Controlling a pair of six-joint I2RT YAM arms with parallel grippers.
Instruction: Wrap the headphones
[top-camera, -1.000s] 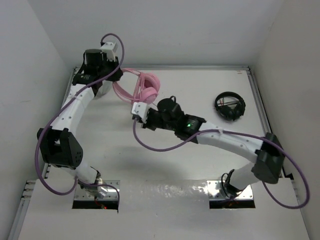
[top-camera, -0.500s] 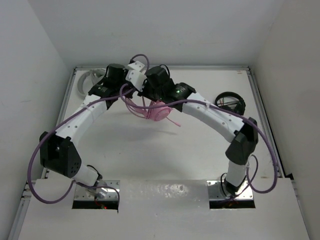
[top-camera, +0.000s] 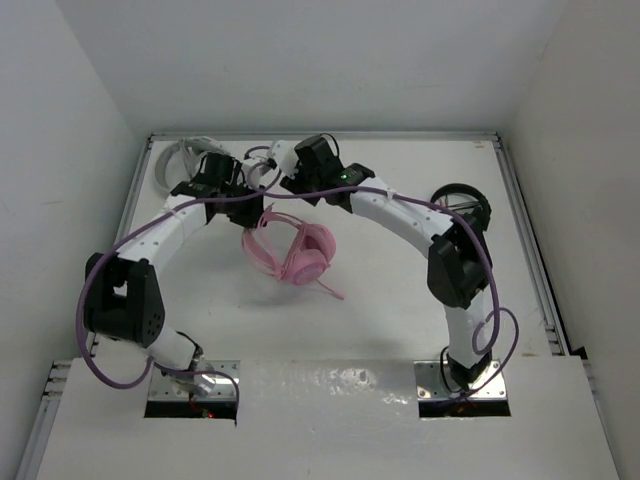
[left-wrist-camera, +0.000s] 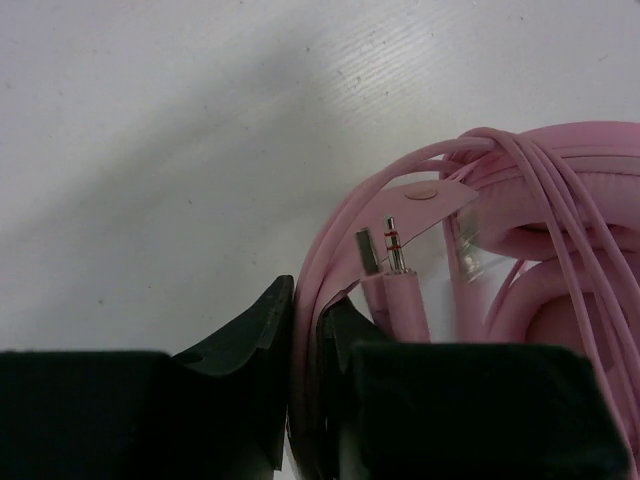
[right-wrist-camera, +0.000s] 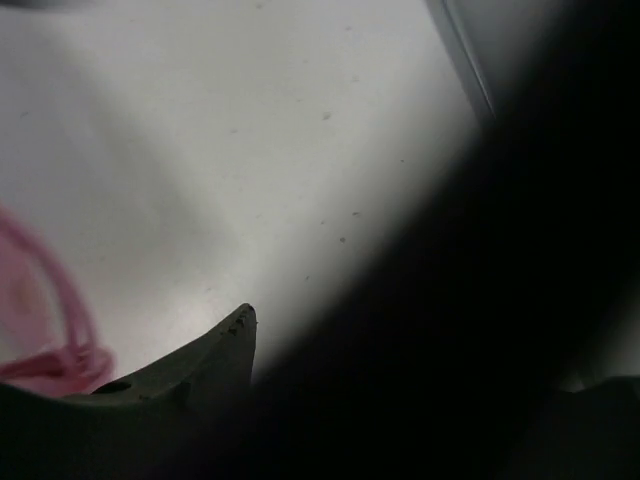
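Observation:
The pink headphones (top-camera: 292, 250) hang near the middle of the table, their thin cable looped over the headband. My left gripper (top-camera: 255, 200) is shut on the pink headband (left-wrist-camera: 305, 335), which is pinched between its two black fingers. The cable's metal plug (left-wrist-camera: 393, 245) sticks up just beside those fingers, in front of an earcup (left-wrist-camera: 560, 310). My right gripper (top-camera: 270, 165) is behind the headphones, close to the left wrist, and stands open with nothing in it. In the right wrist view only one finger (right-wrist-camera: 215, 360) shows; a dark blur hides the other. A bit of pink cable (right-wrist-camera: 60, 330) lies at the left.
Grey-white headphones (top-camera: 185, 155) lie in the back left corner behind the left arm. Black headphones (top-camera: 460, 210) lie at the right, beside the right arm's elbow. Raised rails (top-camera: 520, 210) run along the table's sides and back. Purple arm cables (top-camera: 300, 195) cross above the pink headphones.
The right arm swung from the table's middle to the back and its gripper opened, letting go. The left gripper carried the headphones right and toward the middle.

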